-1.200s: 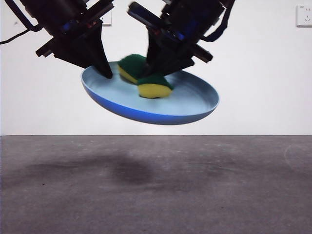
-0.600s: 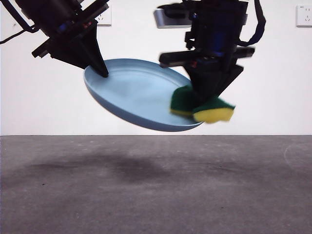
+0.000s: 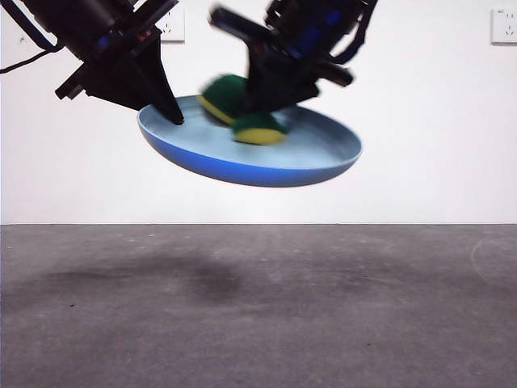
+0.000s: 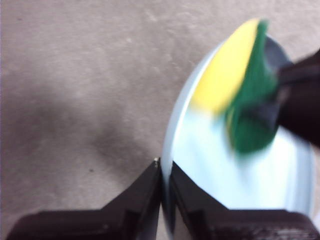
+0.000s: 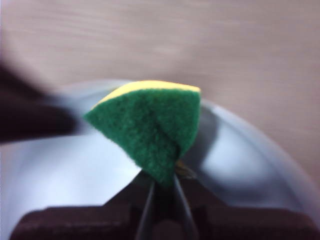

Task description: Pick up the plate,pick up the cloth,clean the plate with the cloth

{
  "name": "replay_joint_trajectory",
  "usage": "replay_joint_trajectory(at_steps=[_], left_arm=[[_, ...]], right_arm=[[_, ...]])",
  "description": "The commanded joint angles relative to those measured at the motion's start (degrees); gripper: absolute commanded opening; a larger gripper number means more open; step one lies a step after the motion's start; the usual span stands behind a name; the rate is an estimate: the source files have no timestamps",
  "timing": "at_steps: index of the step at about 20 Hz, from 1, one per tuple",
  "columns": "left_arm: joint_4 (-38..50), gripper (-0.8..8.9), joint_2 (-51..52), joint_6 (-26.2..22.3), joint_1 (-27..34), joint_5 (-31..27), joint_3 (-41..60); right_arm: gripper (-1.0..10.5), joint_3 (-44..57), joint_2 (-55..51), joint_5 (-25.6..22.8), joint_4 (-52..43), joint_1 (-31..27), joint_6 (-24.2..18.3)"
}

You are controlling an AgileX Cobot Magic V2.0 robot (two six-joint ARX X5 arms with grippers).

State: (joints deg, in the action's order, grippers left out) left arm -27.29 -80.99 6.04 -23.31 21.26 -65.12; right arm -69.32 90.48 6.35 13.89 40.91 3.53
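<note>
The left gripper (image 4: 161, 172) is clamped on the rim of the light-blue plate (image 4: 240, 175), one jaw on each side of the edge. The plate hangs above the grey bench (image 4: 75, 90). A blurred yellow and green sponge (image 4: 235, 85) lies against the plate's inner face, with the other gripper (image 4: 300, 105), dark, holding it.
</note>
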Motion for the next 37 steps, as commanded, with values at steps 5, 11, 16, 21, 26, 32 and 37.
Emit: replay_joint_trajectory(at_steps=[5, 11, 16, 21, 26, 32, 37], left_arm=[[6.97, -0.07, 0.07, 2.86, 0.74, 2.99, 0.02], [1.38, -0.07, 0.07, 2.36, 0.61, 4.07, 0.02], [-2.8, -0.07, 0.07, -2.14, -0.98, 4.15, 0.02], [-5.16, -0.07, 0.04, -3.63, -1.57, -3.63, 0.02], [-7.08, -0.07, -0.87, -6.32, -1.11, -19.26, 0.04], [-4.48, -0.07, -9.4, -6.32, 1.01, -21.31, 0.04], [1.01, -0.03, -17.09, -6.01, 1.68, -27.54, 0.04]], right_arm=[[-0.1, 0.46, 0.83, 9.55, 17.16, 0.39, -1.55], [-0.1, 0.46, 0.68, -25.07, 24.76, 0.28, -1.9], [-0.1, 0.46, 0.57, -22.95, 9.35, 0.02, -1.86], [-0.1, 0.44, -0.39, -10.45, 0.35, 0.04, -0.15], [-0.1, 0.44, -8.92, -8.0, 0.04, 0.15, 3.06], [-0.1, 0.44, -23.74, -8.2, 1.44, 0.13, 3.04], [-0.1, 0.44, -29.48, -9.27, 8.85, 0.13, 3.06]])
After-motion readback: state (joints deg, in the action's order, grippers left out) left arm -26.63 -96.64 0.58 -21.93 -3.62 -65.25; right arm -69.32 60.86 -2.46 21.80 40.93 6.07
